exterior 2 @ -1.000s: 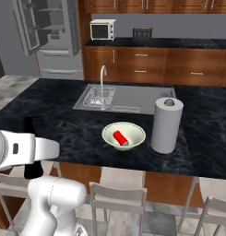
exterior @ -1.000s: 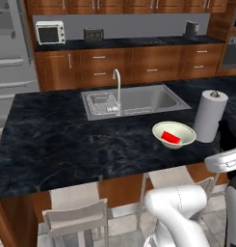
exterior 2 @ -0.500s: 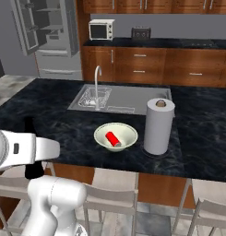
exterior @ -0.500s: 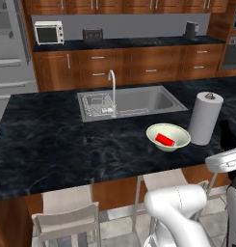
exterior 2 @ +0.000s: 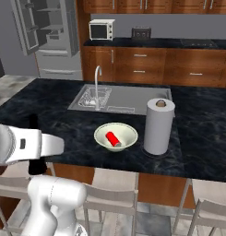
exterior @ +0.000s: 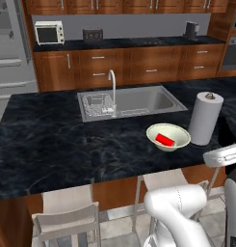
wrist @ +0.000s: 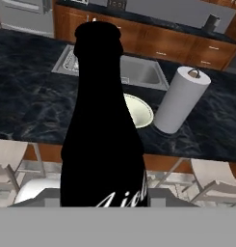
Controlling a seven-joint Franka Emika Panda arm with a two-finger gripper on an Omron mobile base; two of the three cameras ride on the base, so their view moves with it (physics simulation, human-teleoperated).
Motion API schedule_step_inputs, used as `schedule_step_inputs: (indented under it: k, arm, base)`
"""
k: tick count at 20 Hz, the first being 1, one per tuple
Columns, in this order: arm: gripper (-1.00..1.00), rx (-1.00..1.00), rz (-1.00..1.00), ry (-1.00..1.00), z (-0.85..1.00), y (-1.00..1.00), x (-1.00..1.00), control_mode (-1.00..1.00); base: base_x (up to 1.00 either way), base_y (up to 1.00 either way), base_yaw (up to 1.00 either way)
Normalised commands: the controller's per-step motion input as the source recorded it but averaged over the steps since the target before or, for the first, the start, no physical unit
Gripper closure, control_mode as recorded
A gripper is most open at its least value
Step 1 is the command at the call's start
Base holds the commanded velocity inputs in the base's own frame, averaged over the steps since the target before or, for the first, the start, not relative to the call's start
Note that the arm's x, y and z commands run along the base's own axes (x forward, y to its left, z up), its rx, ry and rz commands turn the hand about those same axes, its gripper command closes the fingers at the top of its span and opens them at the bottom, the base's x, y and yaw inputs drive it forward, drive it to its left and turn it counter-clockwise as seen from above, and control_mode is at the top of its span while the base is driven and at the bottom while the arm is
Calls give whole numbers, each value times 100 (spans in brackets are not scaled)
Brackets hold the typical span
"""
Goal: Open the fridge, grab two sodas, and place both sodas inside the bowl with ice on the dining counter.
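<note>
The end effector pinches the black bottle (wrist: 102, 125) upright, short of the worktop's (exterior: 57, 144) near edge. Carry it right, over the bowl (exterior: 168, 137) near that edge, left of the paper roll (exterior: 205, 118), and lower it beside the red can (exterior: 164, 140) without clipping the rim.

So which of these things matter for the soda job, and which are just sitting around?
Part of the job:
- black soda bottle, held in the tool
- red soda, already in the bowl
- bowl
- dining counter
- fridge, door open

Just lying about:
- paper-towel roll
- sink and tap
- microwave
- stools
</note>
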Motion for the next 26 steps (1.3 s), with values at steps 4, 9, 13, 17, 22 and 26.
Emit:
schedule_step_inputs:
  k: [4,9,13,17,22,26]
  arm:
    - [100,13,0,6,-1,-22,95,-100]
    - [100,9,0,11,-3,-16,96,-100]
    - [100,1,0,16,-23,-14,73,-100]
    - [100,0,0,23,-42,-5,71,-100]
    - [100,0,0,20,-42,-11,71,-100]
    - [100,0,0,13,-44,-7,57,-100]
  base:
    - [0,0,0]
    - [0,0,0]
    - [0,0,0]
    - [0,0,0]
    - [0,0,0]
    - [0,0,0]
